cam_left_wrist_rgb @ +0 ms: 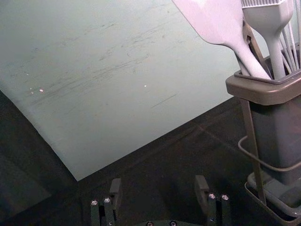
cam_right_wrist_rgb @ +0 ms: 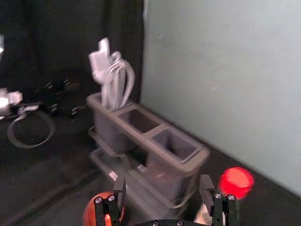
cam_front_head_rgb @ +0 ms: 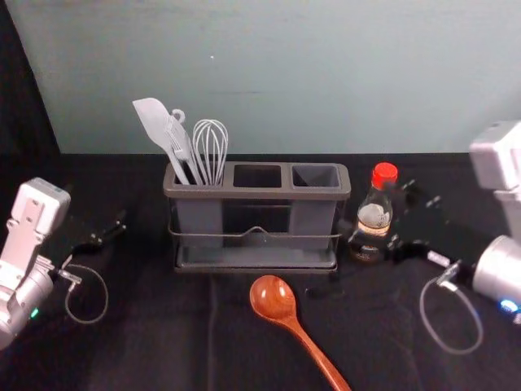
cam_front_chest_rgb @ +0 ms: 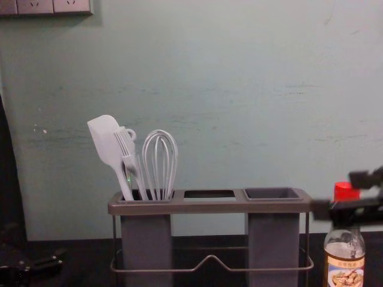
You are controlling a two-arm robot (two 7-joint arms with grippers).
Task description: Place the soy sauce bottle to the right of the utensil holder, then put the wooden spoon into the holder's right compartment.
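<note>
A soy sauce bottle (cam_front_head_rgb: 372,229) with a red cap (cam_front_head_rgb: 384,173) stands upright on a black-covered table (cam_front_head_rgb: 163,342), just to the right of the utensil holder (cam_front_head_rgb: 260,195). The right gripper (cam_front_head_rgb: 373,208) reaches in at the bottle from the right, its fingers (cam_right_wrist_rgb: 205,188) parted in the right wrist view, one of them crossing in front of the bottle. In the chest view, dark parts of the gripper pass before the bottle's neck, just under the cap; whether they touch the glass cannot be told. The wooden spoon (cam_front_head_rgb: 273,298) lies on the table in front of the holder, bowl toward it, handle slanting to the near side and rightward. In the holder's left compartment stand a pale spatula (cam_front_head_rgb: 153,122), a brush (cam_front_head_rgb: 181,142) and a whisk (cam_front_head_rgb: 210,151), heads up. Well apart from the bottle, the left gripper (cam_front_head_rgb: 122,224) hangs idle to the left of the holder, its fingers (cam_left_wrist_rgb: 116,188) spread. A pale green wall (cam_front_head_rgb: 285,81) rises behind, with sockets (cam_front_chest_rgb: 54,6) at its upper left in the chest view.
</note>
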